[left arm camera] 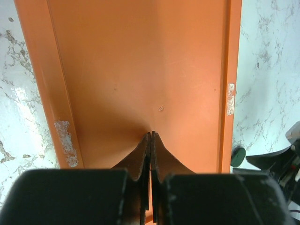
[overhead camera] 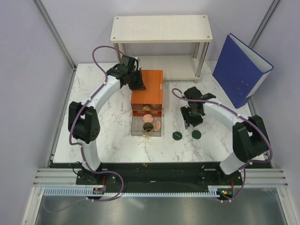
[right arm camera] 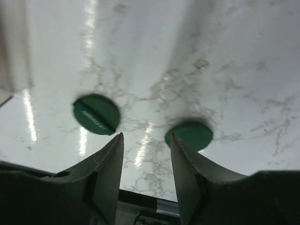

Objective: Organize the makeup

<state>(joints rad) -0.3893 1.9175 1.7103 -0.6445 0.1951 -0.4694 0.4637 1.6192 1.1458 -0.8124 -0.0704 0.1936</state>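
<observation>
Two dark green discs (overhead camera: pixel 177 136) flat on the marble worktop (overhead camera: pixel 103 136), side by side but apart, right of centre toward the near edge. Round, so no long axis; faces up, a thin line slanting across one of them (right arm camera: pixel 96 114). Two peach-pink discs (overhead camera: pixel 148 117) flat in the open clear drawer (overhead camera: pixel 132 126) of one orange box of drawers (overhead camera: pixel 147 89) at mid-worktop, next to one dark round piece (overhead camera: pixel 146 126) of uncertain kind. Right gripper (overhead camera: pixel 191 123) low over bare marble near the green pair, fingers partly apart, holding nothing. Left gripper (overhead camera: pixel 136 83) on the box top, fingers pressed together, empty. One blue binder (overhead camera: pixel 239 70) standing at the far right corner.
</observation>
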